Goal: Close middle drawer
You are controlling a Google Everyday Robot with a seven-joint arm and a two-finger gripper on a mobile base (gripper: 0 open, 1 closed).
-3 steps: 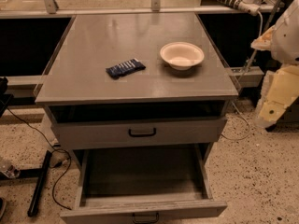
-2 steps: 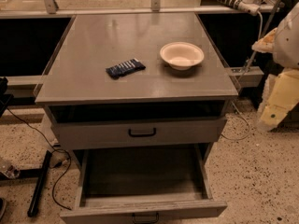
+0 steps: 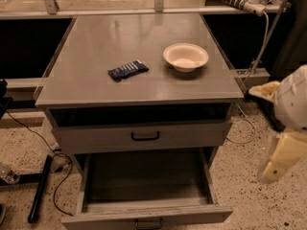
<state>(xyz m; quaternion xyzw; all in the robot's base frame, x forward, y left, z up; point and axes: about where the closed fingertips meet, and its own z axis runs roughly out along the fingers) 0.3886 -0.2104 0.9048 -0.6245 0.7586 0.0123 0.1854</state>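
Middle drawer (image 3: pixel 146 186), deep grey box, pulled out; jaws at right, state unclear.

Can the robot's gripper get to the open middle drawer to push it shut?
Probably yes. The gripper hangs to the right of the cabinet, touching nothing, and only floor lies between it and the pulled-out front of the middle drawer. The bowl sits up on top, out of the way.
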